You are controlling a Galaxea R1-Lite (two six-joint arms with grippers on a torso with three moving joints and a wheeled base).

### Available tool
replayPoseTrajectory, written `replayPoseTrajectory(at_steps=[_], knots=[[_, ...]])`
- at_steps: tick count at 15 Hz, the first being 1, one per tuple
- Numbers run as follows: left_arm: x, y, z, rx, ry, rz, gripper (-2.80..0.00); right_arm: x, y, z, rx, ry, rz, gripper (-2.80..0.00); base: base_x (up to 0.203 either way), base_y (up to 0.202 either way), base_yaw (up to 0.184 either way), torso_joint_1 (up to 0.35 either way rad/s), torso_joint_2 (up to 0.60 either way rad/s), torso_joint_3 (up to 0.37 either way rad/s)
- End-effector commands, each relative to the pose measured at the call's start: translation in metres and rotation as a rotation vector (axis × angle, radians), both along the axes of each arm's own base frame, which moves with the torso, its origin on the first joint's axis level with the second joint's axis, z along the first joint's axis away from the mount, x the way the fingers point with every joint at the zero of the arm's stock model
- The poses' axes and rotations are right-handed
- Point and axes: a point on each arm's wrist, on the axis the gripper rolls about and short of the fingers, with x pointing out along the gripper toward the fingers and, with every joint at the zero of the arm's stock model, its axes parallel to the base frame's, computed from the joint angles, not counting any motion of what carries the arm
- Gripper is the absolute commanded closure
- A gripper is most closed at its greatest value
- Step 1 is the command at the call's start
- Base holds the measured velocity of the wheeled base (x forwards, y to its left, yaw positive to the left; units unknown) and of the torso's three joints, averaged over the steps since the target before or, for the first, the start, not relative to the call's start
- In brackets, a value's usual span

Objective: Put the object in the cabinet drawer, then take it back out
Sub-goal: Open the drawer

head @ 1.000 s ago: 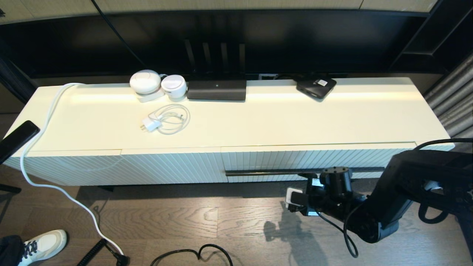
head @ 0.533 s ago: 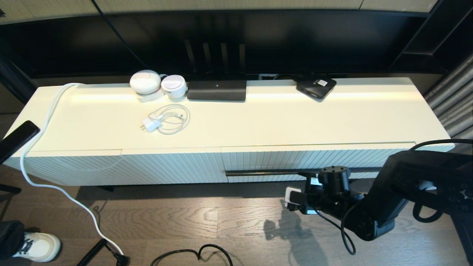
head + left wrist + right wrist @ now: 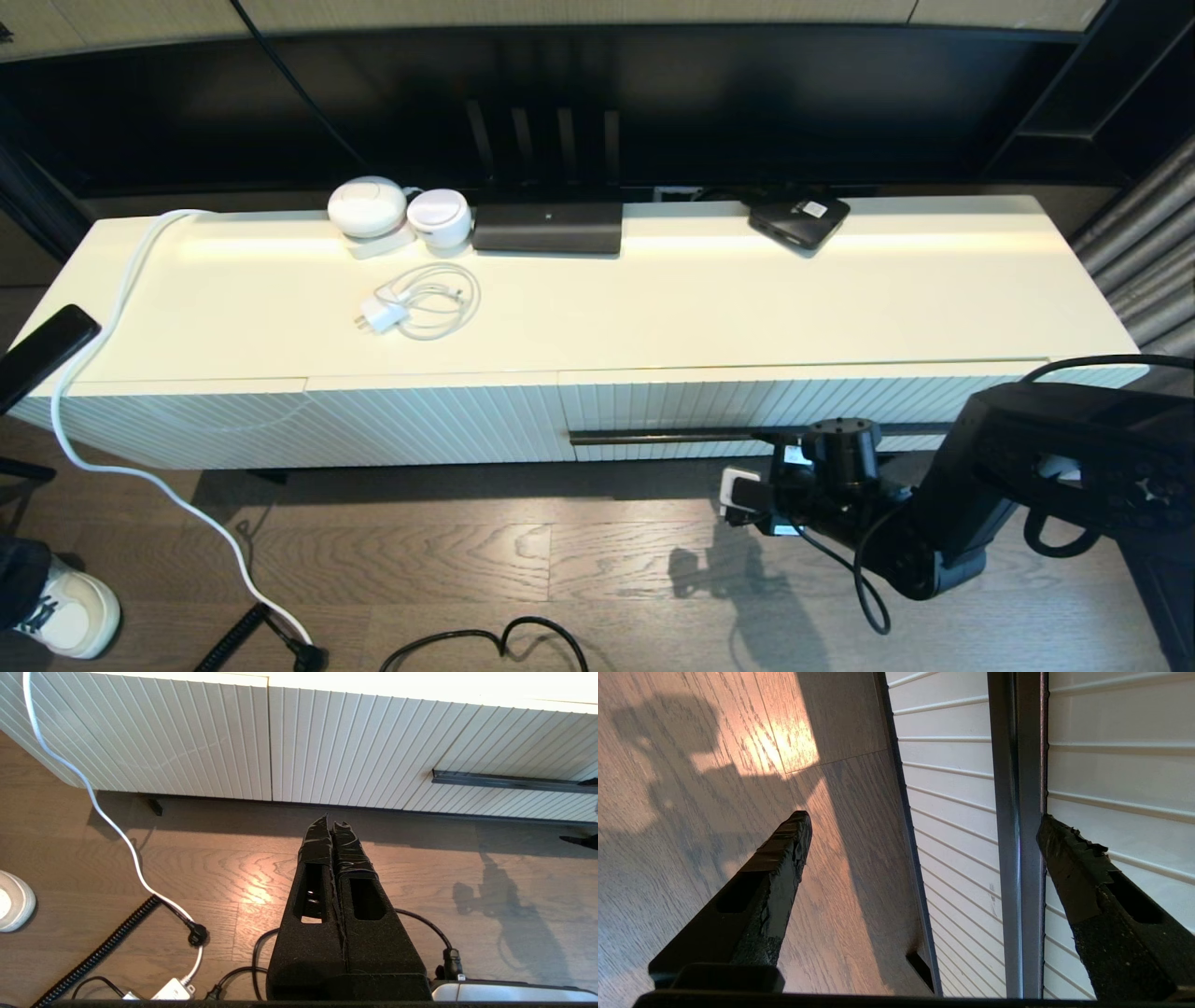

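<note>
The black folding umbrella is in none of the views. The cabinet drawer [image 3: 794,399] is pushed in, its ribbed cream front flush with the cabinet. Its thin black bar handle [image 3: 672,435] runs along the lower part of the front. My right gripper [image 3: 771,446] hovers at the handle, low in front of the drawer. In the right wrist view the right gripper [image 3: 923,820] is open. The handle [image 3: 1017,812] lies between its fingers, close beside one fingertip [image 3: 1057,835]; the other is over the floor. My left gripper [image 3: 332,823] is shut on nothing, parked over the floor left of the drawer [image 3: 514,742].
On the cabinet top lie a white charger with coiled cable [image 3: 415,303], a black router [image 3: 547,227], two round white devices [image 3: 367,207] and a flat black box with a white label [image 3: 798,219]. A white cable [image 3: 140,471] hangs to the floor. A person's shoe [image 3: 65,616] is at the lower left.
My right arm has crept slightly towards the drawer front, the gripper staying at the handle. The person's shoe at the lower left has moved further left.
</note>
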Motion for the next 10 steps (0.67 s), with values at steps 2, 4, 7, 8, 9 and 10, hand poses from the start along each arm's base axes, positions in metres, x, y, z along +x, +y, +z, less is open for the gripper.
replayPoseTrajectory(at_steps=[2, 4, 7, 8, 9, 10], knots=[[0.0000, 0.0000, 0.0000, -0.001, -0.001, 0.000, 0.00, 0.0030, 0.0011, -0.0017, -0.003, -0.009, 0.003, -2.80, 0.000, 0.000, 0.000, 0.000, 0.00, 0.000], [0.0000, 0.0000, 0.0000, -0.001, -0.001, 0.000, 0.00, 0.0038, 0.0007, -0.0015, -0.004, -0.010, 0.002, -2.80, 0.000, 0.000, 0.000, 0.000, 0.00, 0.000], [0.0000, 0.0000, 0.0000, -0.001, -0.001, 0.000, 0.00, 0.0028, -0.0003, -0.0055, -0.007, 0.002, 0.000, -2.80, 0.000, 0.000, 0.000, 0.000, 0.00, 0.000], [0.0000, 0.0000, 0.0000, -0.001, -0.001, 0.000, 0.00, 0.0023, -0.0005, -0.0068, -0.010, 0.007, 0.001, -2.80, 0.000, 0.000, 0.000, 0.000, 0.00, 0.000], [0.0000, 0.0000, 0.0000, -0.001, -0.001, 0.000, 0.00, 0.0020, -0.0006, -0.0090, -0.012, 0.013, 0.000, -2.80, 0.000, 0.000, 0.000, 0.000, 0.00, 0.000], [0.0000, 0.0000, 0.0000, -0.001, -0.001, 0.000, 0.00, 0.0020, -0.0006, -0.0099, -0.012, 0.015, -0.001, -2.80, 0.000, 0.000, 0.000, 0.000, 0.00, 0.000]])
